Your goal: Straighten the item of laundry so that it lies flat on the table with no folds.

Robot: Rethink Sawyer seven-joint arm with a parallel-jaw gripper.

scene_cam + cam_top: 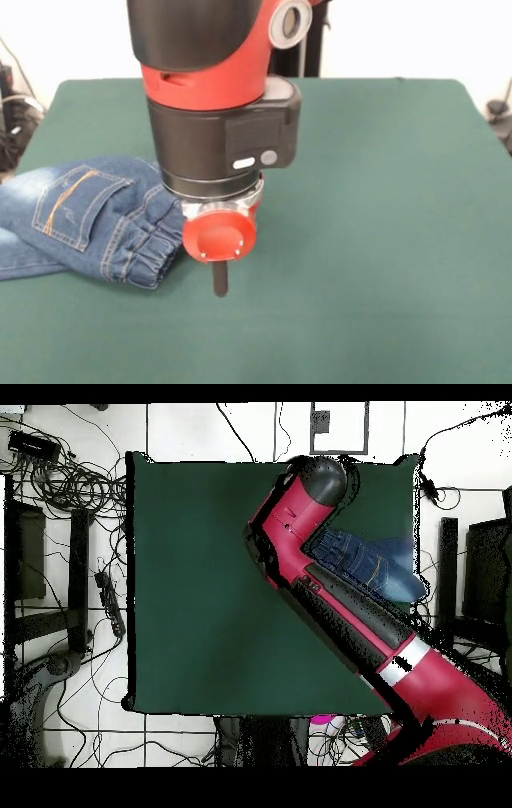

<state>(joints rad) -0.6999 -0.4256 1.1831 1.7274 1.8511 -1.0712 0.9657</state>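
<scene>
The blue denim jeans (88, 216) lie bunched at the left side of the dark green table (384, 200) in the front view, with an orange-stitched back pocket facing up and the gathered waistband towards the middle. One leg runs out to the table's left edge. My gripper (220, 280) hangs low over the cloth, just right of the waistband; it does not touch the jeans. In the overhead view the jeans (375, 564) lie at the right side of the table (200, 584), partly hidden under my arm (300, 524), which also hides the gripper.
In the overhead view, cables (70, 479) and dark equipment (30, 554) lie on the floor left of the table, and more gear stands to its right (490, 574). The jeans reach the table's edge.
</scene>
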